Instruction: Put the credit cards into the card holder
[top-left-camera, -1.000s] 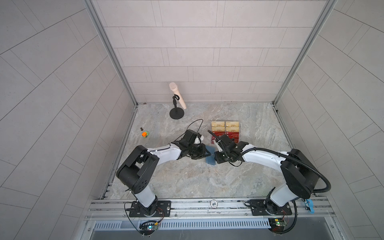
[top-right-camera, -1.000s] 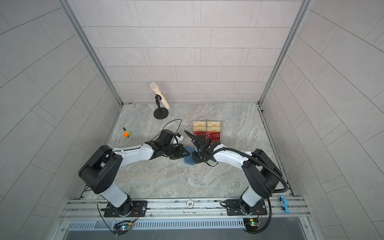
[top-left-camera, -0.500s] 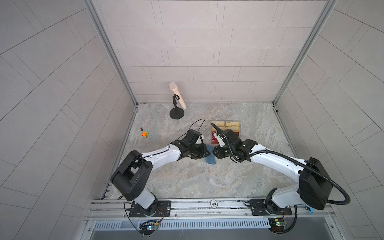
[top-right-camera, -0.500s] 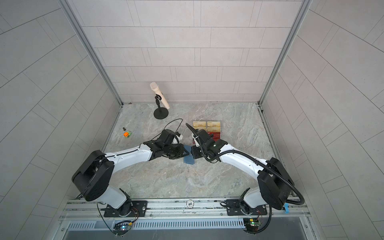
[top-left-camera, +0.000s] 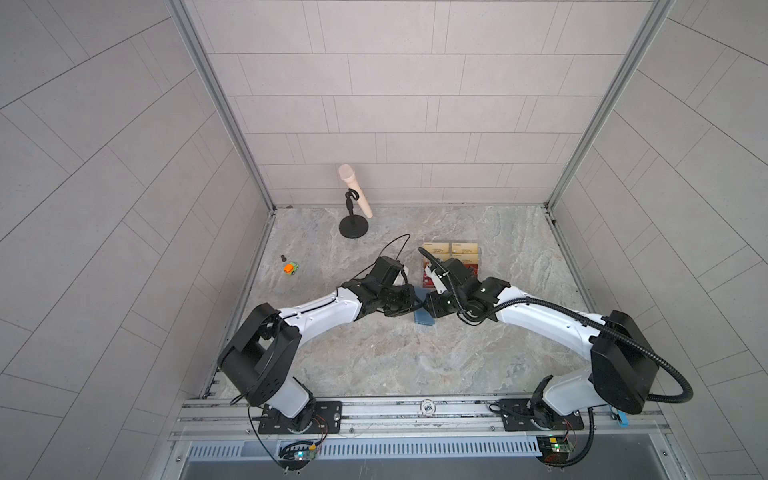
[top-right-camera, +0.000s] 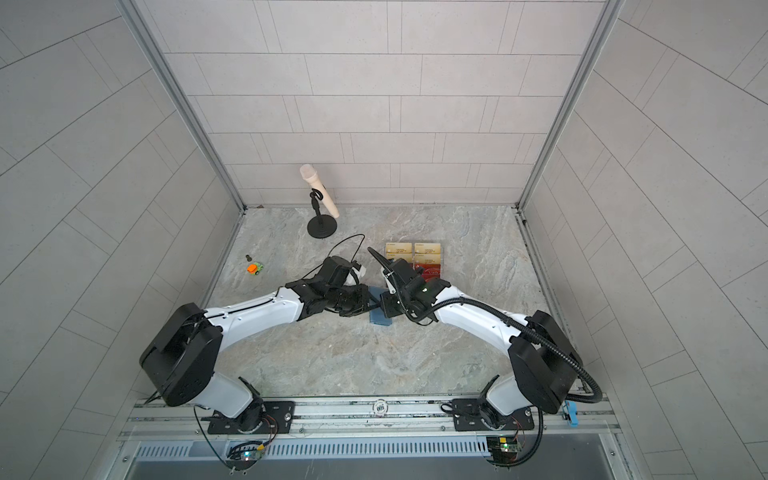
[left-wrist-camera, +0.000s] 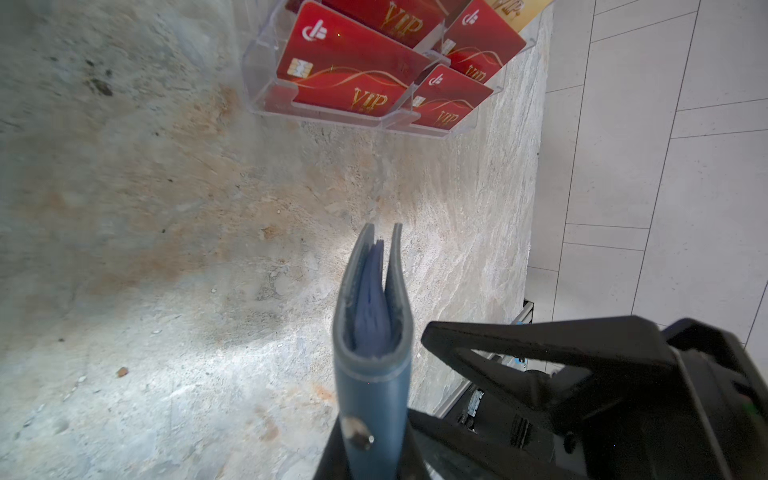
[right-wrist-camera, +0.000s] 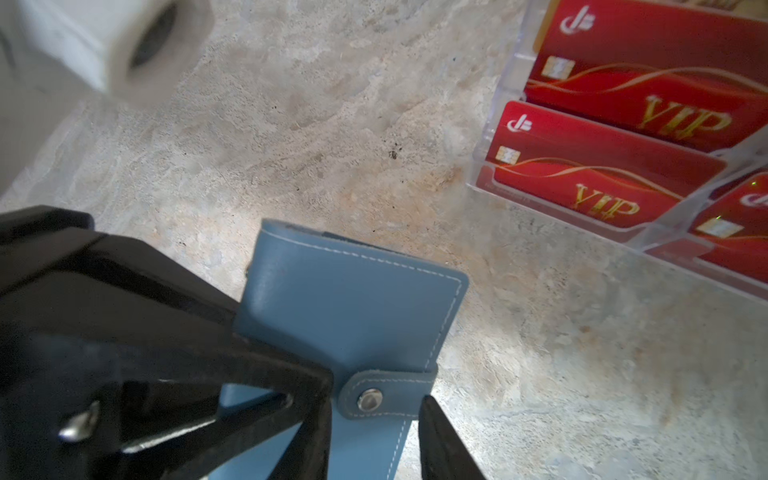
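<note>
card holder (top-left-camera: 423, 319) part-hidden (both top views), stand (left-wrist-camera: 324, 118) cropped

**Legible markings.** Red cards (left-wrist-camera: 345, 70) in the clear stand (left-wrist-camera: 266, 89): "VIP" in gold capitals at a lower corner of each face. A white emblem (left-wrist-camera: 314, 32), possibly a stylised letter, sits at the opposite upper corner. The right wrist view shows the same lettering and emblem on these cards (right-wrist-camera: 602, 174). Gold cards (top-left-camera: 451, 248): a line of dark print, too small to read in both top views. Round badge (top-left-camera: 428, 406) on the front rail (top-left-camera: 374, 409): lettering blurred, not readable.
</note>
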